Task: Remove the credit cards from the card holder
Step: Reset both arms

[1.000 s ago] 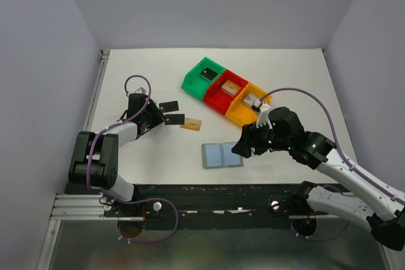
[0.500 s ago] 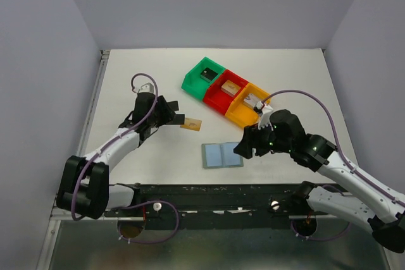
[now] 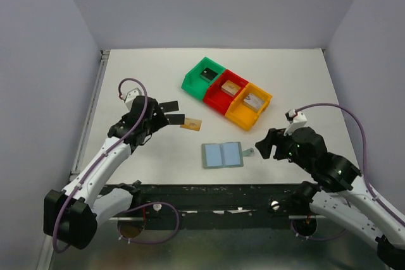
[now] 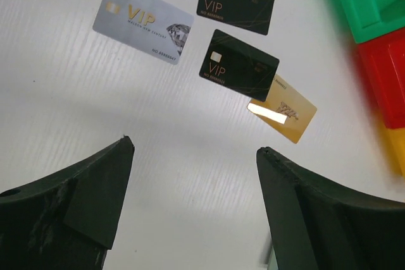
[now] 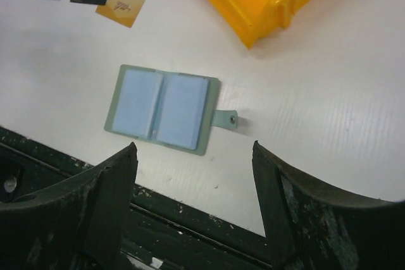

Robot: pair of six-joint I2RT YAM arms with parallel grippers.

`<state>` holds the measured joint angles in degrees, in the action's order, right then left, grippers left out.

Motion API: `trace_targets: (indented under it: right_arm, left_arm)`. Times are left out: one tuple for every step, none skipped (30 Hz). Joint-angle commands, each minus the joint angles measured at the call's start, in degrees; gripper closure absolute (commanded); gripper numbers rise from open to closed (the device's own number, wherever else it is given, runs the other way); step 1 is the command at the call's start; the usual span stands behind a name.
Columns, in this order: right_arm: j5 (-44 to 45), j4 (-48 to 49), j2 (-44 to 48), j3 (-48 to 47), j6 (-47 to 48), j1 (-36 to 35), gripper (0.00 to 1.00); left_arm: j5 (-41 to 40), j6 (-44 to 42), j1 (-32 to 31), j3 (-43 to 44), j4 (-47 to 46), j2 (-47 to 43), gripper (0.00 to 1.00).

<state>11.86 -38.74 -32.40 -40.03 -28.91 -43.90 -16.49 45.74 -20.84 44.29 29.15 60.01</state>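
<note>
– Where is the holder (image 3: 222, 154) placed?
– It is laid open on the table (image 3: 139, 67), near the front edge, about midway across. Its tab (image 3: 249, 152) is turned to the right.
– And the cards (image 4: 239, 64)?
– They are spread flat on the table, behind and left of the holder, well apart from it.
– The bins (image 3: 226, 93)?
– Three are set in a touching row behind the holder, from back-left to front-right, with something in each. The left gripper (image 3: 158, 117) is found just left of the cards, the right gripper (image 3: 262, 146) just right of the tab.
</note>
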Motion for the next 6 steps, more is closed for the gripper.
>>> trace_targets:
  right_arm:
    - [9.23, -4.85, 3.22, 1.36, -2.91, -0.05, 0.19]
    - [9.58, -5.11, 3.83, 1.45, -3.08, -0.05, 0.19]
    - [9.67, -5.12, 4.27, 1.53, -3.17, -0.05, 0.19]
    - [9.94, -5.29, 4.8, 1.53, -3.26, -0.05, 0.19]
    - [9.94, -5.29, 5.24, 1.45, -3.26, -0.05, 0.19]
    - [9.94, -5.2, 5.68, 1.36, -3.18, -0.05, 0.19]
  left_arm:
    - [-0.04, -1.43, -0.34, -0.61, 5.58, -5.15, 0.08]
    - [0.32, -2.48, -0.34, -1.05, 4.7, -5.95, 0.08]
    - [0.23, -3.02, -0.34, -1.4, 4.26, -6.56, 0.08]
    - [0.23, -3.11, -0.34, -1.58, 4.17, -6.74, 0.08]
    - [0.32, -3.11, -0.34, -1.32, 4.43, -6.66, 0.07]
    - [-0.03, -2.76, -0.34, -0.79, 5.21, -6.4, 0.07]
